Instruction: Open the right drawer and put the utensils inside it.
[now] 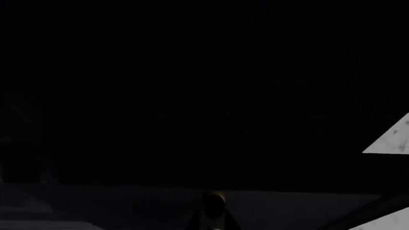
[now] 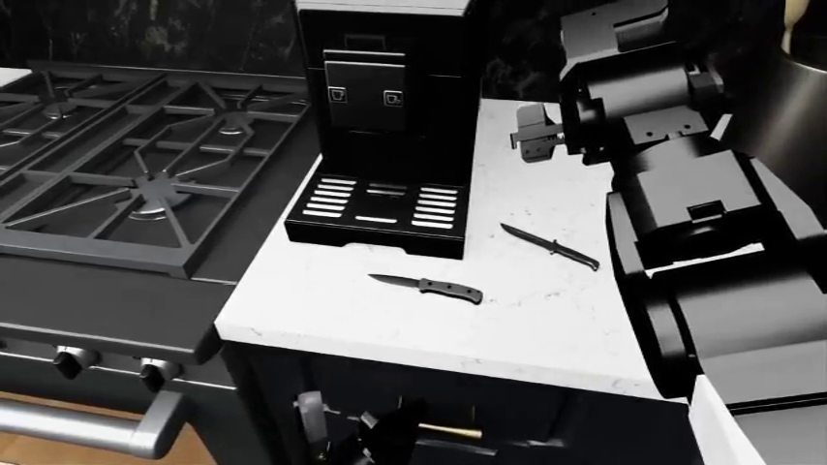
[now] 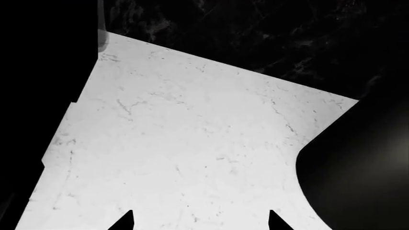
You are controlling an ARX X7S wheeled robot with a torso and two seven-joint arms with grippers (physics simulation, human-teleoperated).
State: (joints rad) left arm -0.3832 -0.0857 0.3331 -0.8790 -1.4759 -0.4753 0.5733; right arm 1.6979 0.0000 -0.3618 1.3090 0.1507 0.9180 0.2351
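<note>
Across the left half of the head view runs one gas stove (image 2: 142, 174) with dark grates, its two knobs (image 2: 110, 366) and long silver oven handle (image 2: 84, 426) at the lower left. Right of it lies one white marble counter (image 2: 387, 329), and on that stands one black coffee machine (image 2: 387, 116) at upper centre.

Two knives rest on the marble, well apart from each other: the grey-handled knife (image 2: 429, 287) at centre frame, just in front of the machine's drip tray, and the slim black knife (image 2: 551, 246) to its right and a little higher.

Filling the right side of the frame, the right arm is folded high, its right gripper (image 2: 533, 133) held over the back of the counter near the machine. The right wrist view shows two dark fingertips (image 3: 124, 221) set apart over bare marble, grasping nothing.

Below the counter edge, at bottom centre, the left gripper (image 2: 382, 426) sits against the dark front of the right drawer (image 2: 517, 407), right at the brass handle (image 2: 448, 431). The left wrist view is nearly black, so I cannot tell whether it is clenched on the handle, nor quite whether the drawer is pulled out at all.
</note>
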